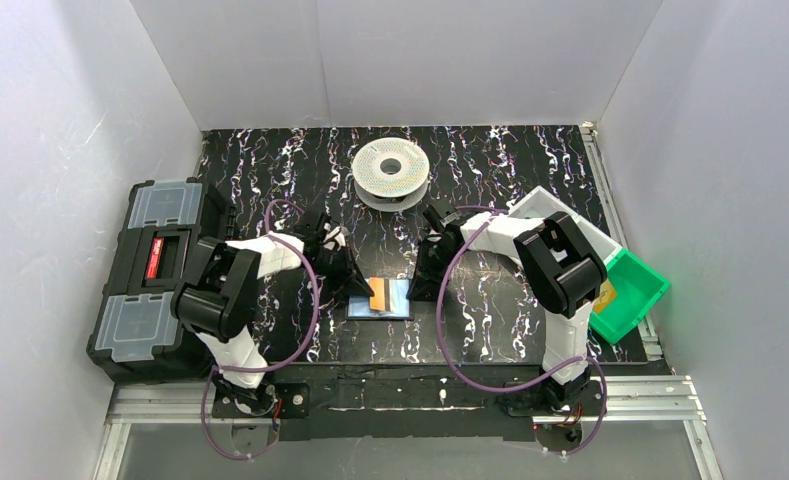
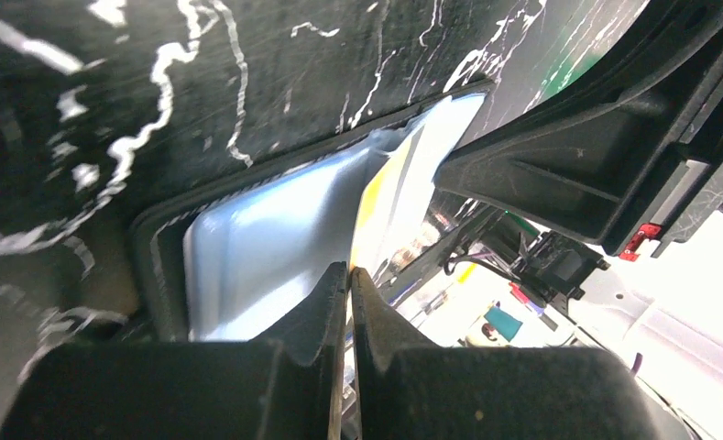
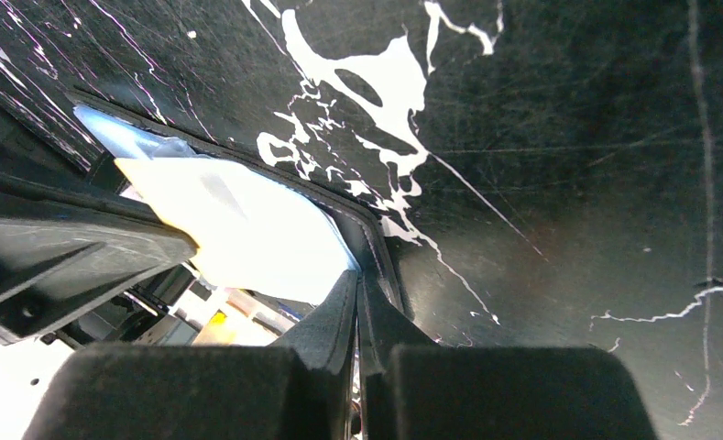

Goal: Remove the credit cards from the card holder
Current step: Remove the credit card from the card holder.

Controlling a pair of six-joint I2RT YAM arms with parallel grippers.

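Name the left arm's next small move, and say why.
Probably draw the left gripper slowly back toward its own side, sliding the credit card out. Its fingers look closed on the card's edge, the card lies over the open card holder, and the right gripper seems to pinch the holder's rim, which should anchor it.

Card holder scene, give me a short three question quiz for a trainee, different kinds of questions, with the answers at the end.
1. The inside of the card holder is: A bluish-grey, B red, C green.
2. True or false: the card holder lies folded shut.
3. Which one pinches the orange card, the left gripper or the right gripper?
Key: 1 A; 2 false; 3 left.
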